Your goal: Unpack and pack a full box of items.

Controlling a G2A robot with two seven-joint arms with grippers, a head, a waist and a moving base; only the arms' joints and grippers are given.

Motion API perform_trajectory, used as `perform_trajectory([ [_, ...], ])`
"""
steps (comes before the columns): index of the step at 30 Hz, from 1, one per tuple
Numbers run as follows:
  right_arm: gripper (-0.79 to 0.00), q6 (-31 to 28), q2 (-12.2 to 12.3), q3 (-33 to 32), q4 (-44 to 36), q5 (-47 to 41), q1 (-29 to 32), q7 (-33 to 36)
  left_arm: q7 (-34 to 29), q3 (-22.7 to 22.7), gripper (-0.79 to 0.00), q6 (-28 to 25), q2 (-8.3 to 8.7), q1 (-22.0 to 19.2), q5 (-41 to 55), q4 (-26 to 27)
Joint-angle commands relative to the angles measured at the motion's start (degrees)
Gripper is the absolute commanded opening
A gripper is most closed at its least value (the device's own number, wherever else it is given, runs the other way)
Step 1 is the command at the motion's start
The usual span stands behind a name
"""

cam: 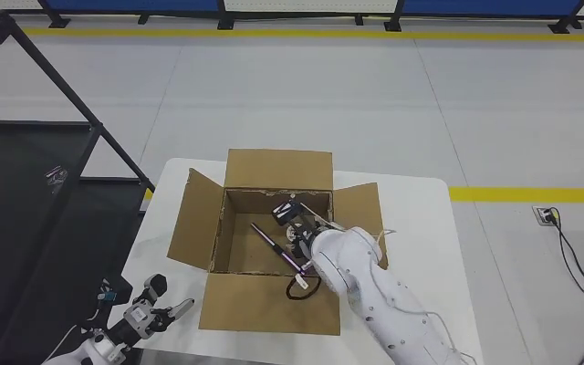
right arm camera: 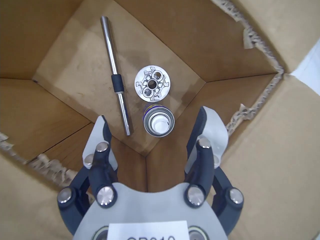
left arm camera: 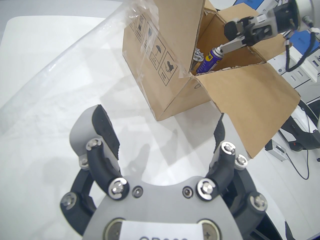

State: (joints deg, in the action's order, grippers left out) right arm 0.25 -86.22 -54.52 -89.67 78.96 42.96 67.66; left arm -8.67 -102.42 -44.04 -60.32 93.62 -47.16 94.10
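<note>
Right fingers point(right arm camera: 212, 128): spread wide and empty, poised inside the open box point(right arm camera: 175, 13), above the spray can point(right arm camera: 159, 122).
Spray can: stands on end on the box floor near a corner, just beside the metal disc point(right arm camera: 152, 84); the steel rod point(right arm camera: 116, 76) lies flat alongside.
Step, as I judge it: releasing the can in the box and withdrawing.
Method: I would open the fingers and draw back up, leaving the can in the box, keeping clear of rod, disc and corner wall.
Left fingers point(left arm camera: 105, 123): spread and empty, over the tabletop point(left arm camera: 37, 38) outside the box, near loose clear film point(left arm camera: 62, 76).
</note>
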Motion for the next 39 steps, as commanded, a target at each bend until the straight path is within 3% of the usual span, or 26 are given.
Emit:
perform_trajectory([
  [1, 0.0, 0.0, 0.7, -2.6, -7.3, 0.0, 4.2, -0.7, 0.0, 0.0, 0.0, 0.0, 0.0, 0.0, 0.0, 0.0],
  [4, 0.0, 1.1, 1.5, -6.0, -15.3, -0.1, 9.8, -1.5, 0.7, -0.2, 0.0, 1.1, -0.06, 0.0, 0.4, 0.4],
  [12, 0.0, 1.1, 1.5, -6.2, -15.2, 0.0, 10.2, -2.3, 6.7, -3.9, 0.0, 2.4, -0.21, 4.1, 0.0, 8.1],
  [16, 0.0, 2.0, 2.0, -11.3, -17.9, -3.6, 14.1, -7.3, 6.6, -5.3, 0.0, 1.7, -0.12, 5.2, 0.4, 11.3],
  [20, 0.0, 2.1, 2.6, -19.5, -21.5, -13.4, 18.6, -12.2, 4.1, -5.4, 0.0, 2.2, 0.06, 4.3, 0.4, 14.1],
  [24, 0.0, -2.6, 3.3, -29.0, -21.7, -27.6, 21.6, -13.6, 0.2, -4.0, 0.0, 3.4, 0.27, 1.9, 0.7, 15.8],
  [32, 0.0, -13.9, 5.2, -45.3, -10.5, -61.8, 21.9, -7.0, -7.6, 0.1, 0.0, 4.7, 0.72, -4.0, 2.0, 16.6],
  [39, 0.0, -13.8, 5.3, -46.3, -9.3, -63.8, 21.7, -6.5, -10.9, 3.6, 0.0, 5.7, 0.89, -7.1, 1.3, 16.9],
])
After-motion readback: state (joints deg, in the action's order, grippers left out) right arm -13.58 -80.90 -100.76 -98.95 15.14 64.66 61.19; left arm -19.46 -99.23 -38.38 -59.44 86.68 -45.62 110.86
